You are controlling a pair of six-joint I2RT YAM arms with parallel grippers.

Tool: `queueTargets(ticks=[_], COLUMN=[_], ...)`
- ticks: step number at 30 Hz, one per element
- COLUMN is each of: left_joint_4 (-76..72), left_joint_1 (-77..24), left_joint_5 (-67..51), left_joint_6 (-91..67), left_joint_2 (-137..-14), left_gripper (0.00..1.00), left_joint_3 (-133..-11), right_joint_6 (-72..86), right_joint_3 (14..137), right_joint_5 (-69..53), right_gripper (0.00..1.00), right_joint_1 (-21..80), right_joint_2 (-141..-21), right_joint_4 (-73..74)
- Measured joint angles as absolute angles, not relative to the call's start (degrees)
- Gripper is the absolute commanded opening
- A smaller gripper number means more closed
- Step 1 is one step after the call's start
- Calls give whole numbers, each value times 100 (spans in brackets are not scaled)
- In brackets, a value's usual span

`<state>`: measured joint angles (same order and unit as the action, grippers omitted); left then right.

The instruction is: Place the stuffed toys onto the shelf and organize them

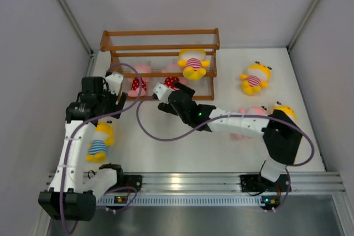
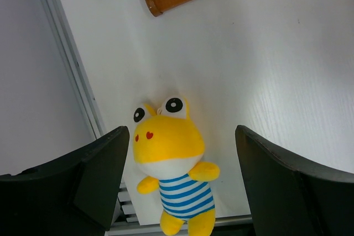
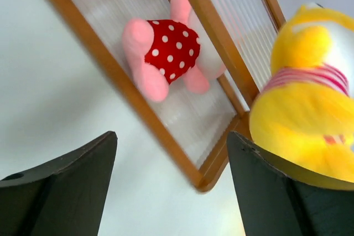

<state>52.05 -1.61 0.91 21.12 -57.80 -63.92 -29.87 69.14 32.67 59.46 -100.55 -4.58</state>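
Observation:
The brown wooden shelf [image 1: 160, 48] stands at the back. A yellow toy in a pink-striped shirt [image 1: 192, 63] sits on it, and two pink toys in red dotted outfits [image 1: 138, 85] [image 1: 172, 82] lie on its lowest tier. My left gripper [image 1: 110, 109] is open above a yellow blue-striped toy [image 1: 99, 143], which lies on the table between the fingers in the left wrist view [image 2: 174, 175]. My right gripper [image 1: 160, 99] is open and empty in front of the shelf. Its wrist view shows one pink toy [image 3: 171, 53], the yellow toy [image 3: 310, 98] and the shelf frame [image 3: 138, 103].
A yellow pink-striped toy [image 1: 254, 77] lies on the table at the right. Another pink toy [image 1: 249, 113] and a yellow toy [image 1: 286, 109] lie partly under the right arm. White walls close the sides. A metal rail [image 1: 193, 181] runs along the near edge.

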Motion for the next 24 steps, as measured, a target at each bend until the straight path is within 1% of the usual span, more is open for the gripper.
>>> queueTargets(ticks=[3, 6, 9, 11, 14, 16, 19, 22, 24], left_joint_4=[5207, 5214, 5225, 5225, 5229, 5234, 5266, 5312, 5343], left_joint_1=[-161, -161, -161, -161, -161, -161, -161, -161, -161], left_joint_5=[91, 45, -45, -67, -104, -148, -198, -211, -211], left_joint_6=[2112, 2115, 2112, 2110, 2110, 2110, 2112, 2115, 2117], left_joint_2=[-5723, -5688, -5666, -5649, -5581, -5520, -5426, -5330, -5290], left_gripper=[84, 84, 84, 84, 84, 84, 84, 84, 84], left_joint_3=[-6361, -6342, -6335, -6316, -6267, -6226, -6191, -6145, -6128], right_joint_6=[-2029, -596, 1072, 2102, 3597, 4388, 5376, 6246, 6694], right_joint_3=[6908, 6812, 6431, 6149, 5599, 5170, 4574, 4117, 3857], right_joint_5=[3216, 3299, 3435, 3468, 3444, 3441, 3461, 3494, 3483], right_gripper=[79, 80, 82, 82, 81, 80, 79, 78, 77], right_joint_1=[6158, 6178, 6080, 5951, 5478, 5103, 4639, 4322, 4128], right_joint_2=[-9142, -8385, -7940, -7806, -7592, -7303, -6521, -5599, -5190], right_joint_4=[403, 1378, 2429, 3131, 4073, 4392, 4720, 4729, 4654])
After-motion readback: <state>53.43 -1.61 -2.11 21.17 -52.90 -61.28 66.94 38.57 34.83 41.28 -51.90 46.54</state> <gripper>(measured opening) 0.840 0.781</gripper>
